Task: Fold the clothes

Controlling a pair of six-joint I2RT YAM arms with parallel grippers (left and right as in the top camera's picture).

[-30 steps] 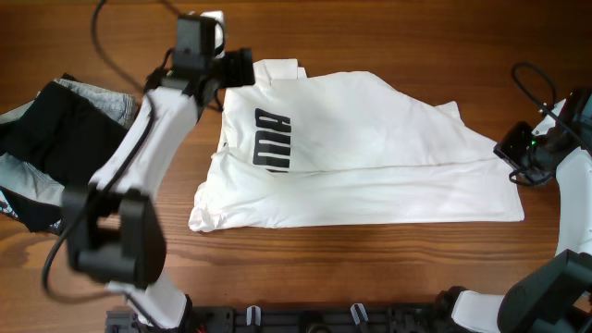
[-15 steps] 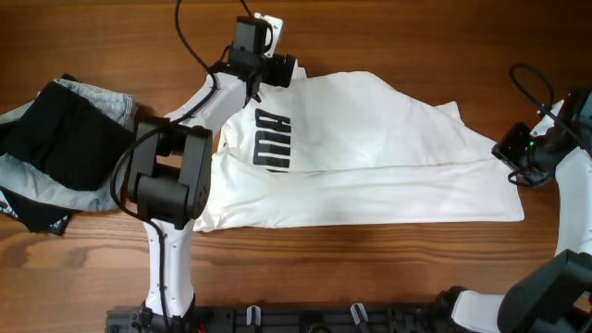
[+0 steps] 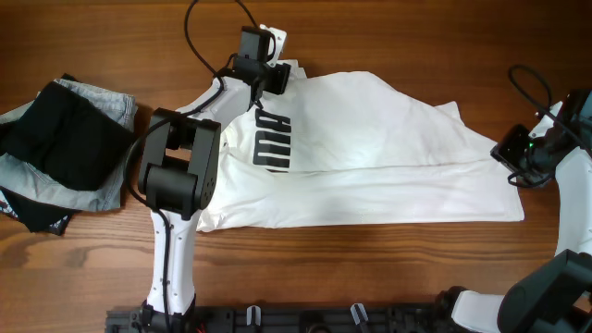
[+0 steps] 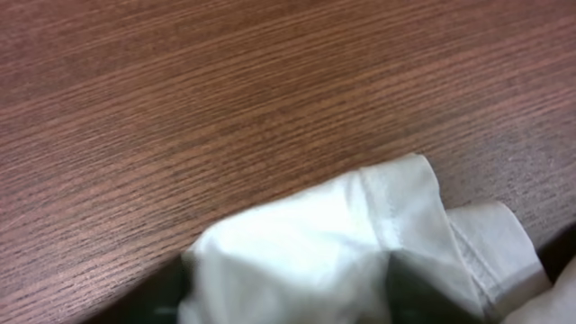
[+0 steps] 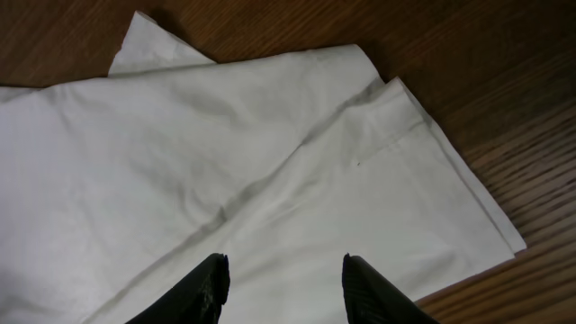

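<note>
The clothes, a large white shirt [image 3: 388, 157] with a black print, lie spread flat across the middle of the table. My left gripper [image 3: 268, 79] is at the shirt's far upper-left corner. In the left wrist view a bunched fold of white fabric [image 4: 333, 234] fills the gap between its dark fingers [image 4: 171, 292], and the left gripper [image 4: 292, 288] is closing on the shirt. My right gripper [image 3: 513, 157] hovers over the shirt's right end. There the right gripper [image 5: 283, 270] stands open above the hemmed edge of the shirt [image 5: 180, 153], with nothing between its fingers.
A black folded garment [image 3: 55, 139] lies on a pale grey one [image 3: 102, 190] at the table's left edge. A black cable [image 3: 208, 28] loops above the left arm, another cable [image 3: 536, 83] by the right arm. Bare wood [image 3: 370, 268] runs along the front.
The left arm swung right along the shirt's top edge to its upper-left corner, and its jaws are closing on the fabric. The right arm has stayed still.
</note>
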